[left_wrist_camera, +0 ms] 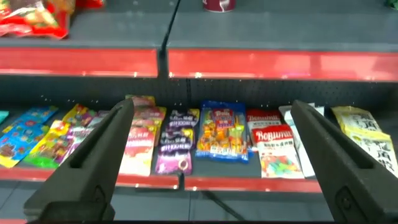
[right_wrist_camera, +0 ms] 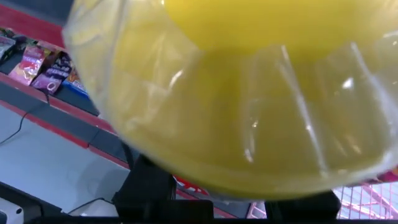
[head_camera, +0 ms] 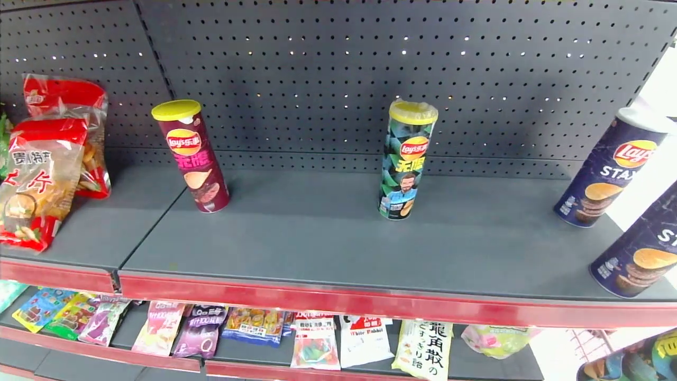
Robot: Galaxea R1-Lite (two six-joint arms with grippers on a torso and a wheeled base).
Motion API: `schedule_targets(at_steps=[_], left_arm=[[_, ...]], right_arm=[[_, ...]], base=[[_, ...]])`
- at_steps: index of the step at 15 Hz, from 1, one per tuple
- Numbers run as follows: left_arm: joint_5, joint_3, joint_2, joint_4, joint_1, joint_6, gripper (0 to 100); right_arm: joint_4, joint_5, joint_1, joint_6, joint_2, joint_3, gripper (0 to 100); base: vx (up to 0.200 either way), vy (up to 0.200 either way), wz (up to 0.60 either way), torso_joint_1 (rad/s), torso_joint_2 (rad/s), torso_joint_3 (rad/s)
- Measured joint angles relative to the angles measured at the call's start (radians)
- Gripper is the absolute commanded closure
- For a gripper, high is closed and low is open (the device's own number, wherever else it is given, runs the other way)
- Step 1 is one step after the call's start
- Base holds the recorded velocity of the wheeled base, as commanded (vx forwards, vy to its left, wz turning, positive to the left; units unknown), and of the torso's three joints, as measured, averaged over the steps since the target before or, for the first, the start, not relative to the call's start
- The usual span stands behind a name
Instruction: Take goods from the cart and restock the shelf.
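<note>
A chip can (right_wrist_camera: 249, 93) with a yellow lid sat clamped in the right pincer (right_wrist_camera: 217, 186), out in front of the lower shelf (right_wrist_camera: 68, 109). On the upper shelf (head_camera: 338, 248) stood a purple can (head_camera: 191, 156), a green can (head_camera: 407, 159) and two blue cans (head_camera: 608, 169) at the right end, well apart, with red snack bags (head_camera: 37, 180) far left. The left pincer (left_wrist_camera: 211, 106) hung wide open, empty, facing the candy bags (left_wrist_camera: 217, 134) below.

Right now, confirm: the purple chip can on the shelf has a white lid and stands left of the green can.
Not white: the head view shows a yellow lid on the purple chip can. It does stand left of the green can.
</note>
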Motion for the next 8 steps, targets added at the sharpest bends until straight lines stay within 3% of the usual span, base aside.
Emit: schedule_targets(at_steps=[4, 8], left_arm=[[0.0, -0.001, 0.0, 0.001, 0.0, -0.007, 0], [-0.006, -0.001, 0.019, 0.0, -0.009, 0.006, 0]], right_arm=[[0.002, 0.15, 0.0, 0.0, -0.013, -0.024, 100], [-0.003, 0.199, 0.0, 0.0, 0.07, -0.143, 100]], base=[[0.0, 0.0, 0.0, 0.0, 0.0, 0.0], [0.0, 0.0, 0.0, 0.0, 0.0, 0.0]])
